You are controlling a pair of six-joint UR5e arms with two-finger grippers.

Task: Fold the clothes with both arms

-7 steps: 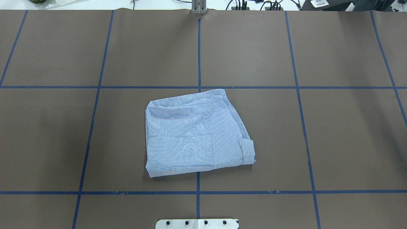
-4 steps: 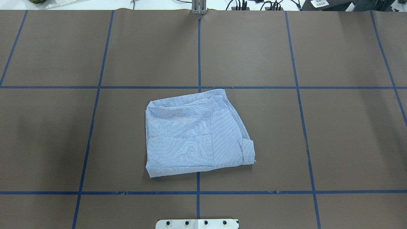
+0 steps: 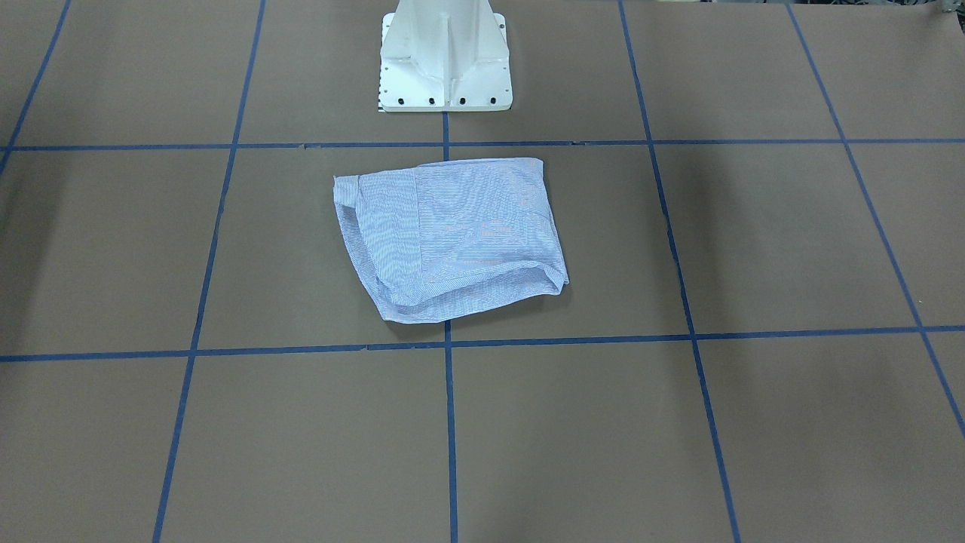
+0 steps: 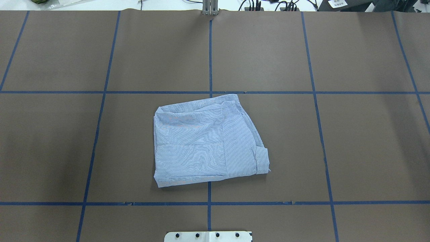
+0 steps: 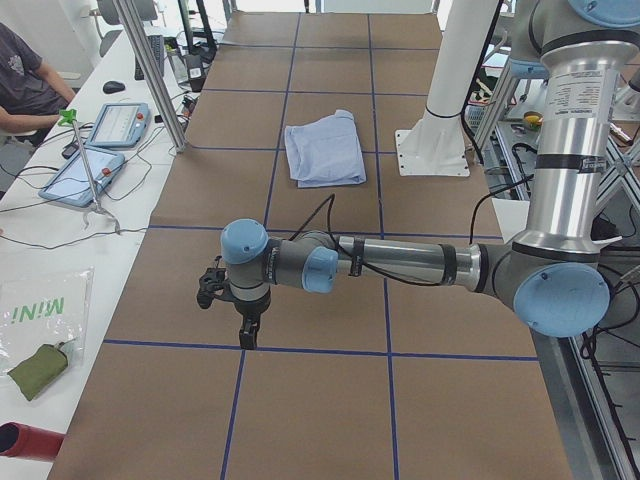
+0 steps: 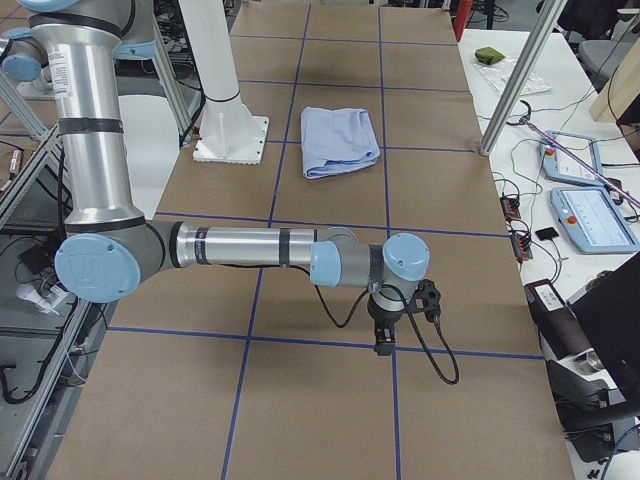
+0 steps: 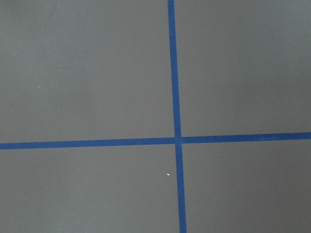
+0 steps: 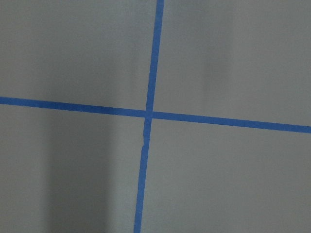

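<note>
The light blue-and-white striped shirt (image 4: 201, 144) lies folded into a rough rectangle at the table's middle, just ahead of the robot's base. It also shows in the front-facing view (image 3: 452, 234) and both side views (image 5: 325, 150) (image 6: 340, 140). Neither arm touches it. My left gripper (image 5: 247, 335) hangs over the brown table far out on the left end, and my right gripper (image 6: 383, 345) far out on the right end. Both show only in the side views, so I cannot tell whether they are open or shut. Both wrist views show only brown table and a blue tape cross.
The white pedestal base (image 3: 445, 68) stands at the table's near edge behind the shirt. A blue tape grid (image 4: 210, 50) marks the brown table. Side benches hold tablets (image 5: 115, 125) (image 6: 590, 215) and cables. A person (image 5: 25, 90) sits by the left bench.
</note>
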